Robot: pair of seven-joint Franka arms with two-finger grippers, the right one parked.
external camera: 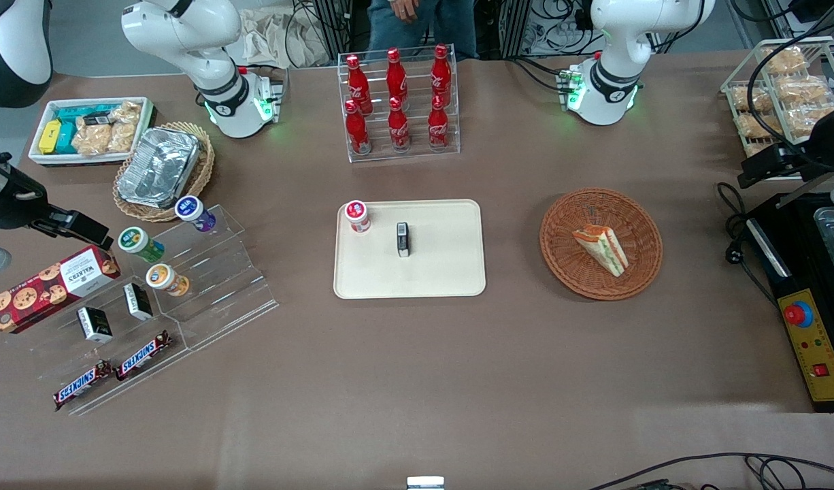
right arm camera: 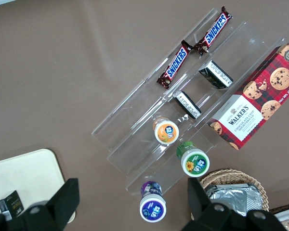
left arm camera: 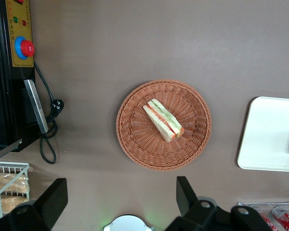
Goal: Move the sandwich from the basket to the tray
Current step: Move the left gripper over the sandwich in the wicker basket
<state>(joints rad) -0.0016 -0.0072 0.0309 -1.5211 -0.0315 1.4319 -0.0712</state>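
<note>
I'm reading the table from the parked arm's end across to my working arm. First comes the tray (external camera: 409, 249), already carrying a red-capped cup (external camera: 356, 216) and a small dark box (external camera: 403, 239), with bare surface left on the side nearest the basket. Next along is the basket (external camera: 601, 243), well apart from the tray, with the sandwich (external camera: 601, 248) lying inside it a little off the middle.

My gripper (left arm camera: 120, 197) is high above the table with the fingers spread wide and nothing between them. In the wrist view the sandwich (left arm camera: 163, 119) sits ahead of the fingertips rather than directly under them, so I judge I need to carry the gripper forward over the basket (left arm camera: 164, 125) before going down. The wedge's long axis runs diagonally to the line across my fingers, so I expect a wrist turn will be needed to close across its narrow width and not along its length.

The arm itself reaches in from the working end, its wrist near the wire rack of bagged snacks (external camera: 783, 88), the camera looking straight down. From the basket, the tray (left arm camera: 272, 134) lies sideways off the gripper's line, a short carry once I have the wedge.
</note>
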